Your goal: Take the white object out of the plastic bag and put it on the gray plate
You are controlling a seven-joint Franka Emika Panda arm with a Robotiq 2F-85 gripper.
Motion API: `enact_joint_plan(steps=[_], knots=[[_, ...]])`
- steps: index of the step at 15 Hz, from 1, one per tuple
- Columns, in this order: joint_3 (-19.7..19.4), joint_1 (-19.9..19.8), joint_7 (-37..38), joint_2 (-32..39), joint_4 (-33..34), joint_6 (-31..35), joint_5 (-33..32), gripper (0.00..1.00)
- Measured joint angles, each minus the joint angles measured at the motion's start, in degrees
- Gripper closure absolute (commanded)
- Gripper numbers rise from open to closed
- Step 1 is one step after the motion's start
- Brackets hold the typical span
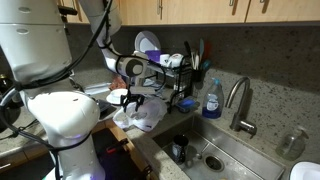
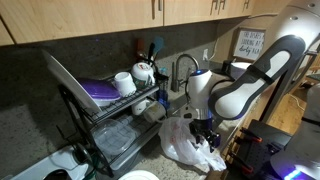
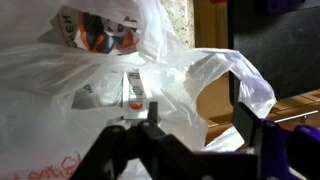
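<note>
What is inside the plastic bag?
Through the plastic bag a red-and-white printed thing and a barcode label show. Crumpled folds hide the rest.

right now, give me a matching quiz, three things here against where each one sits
Things:
1. plastic bag
2. blue bottle
3. bluish plate

Places:
a. standing on edge in the dish rack
b. crumpled directly under the open tool
c. beside the faucet, behind the sink

Pairs: 1-b, 2-c, 3-a
</note>
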Motion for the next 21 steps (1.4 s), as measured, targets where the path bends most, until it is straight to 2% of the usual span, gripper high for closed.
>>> enact_joint_plan(steps=[2, 3, 6, 10, 13, 21], knots=[[-0.04, -0.04, 0.0, 2.32, 0.36, 0.42, -0.04, 0.43], [-0.04, -0.06, 0.08, 3.77, 0.77, 0.72, -0.12, 0.37], [-0.03, -0.38, 0.1, 8.93, 3.21, 2.24, -0.22, 0.41], [0.5, -2.07, 0.19, 14.53, 7.34, 5.58, -0.15, 0.38], [1.0, -3.6, 0.34, 15.71, 8.89, 7.39, -0.16, 0.34], [1.23, -6.83, 0.52, 17.44, 9.55, 8.46, -0.09, 0.39]])
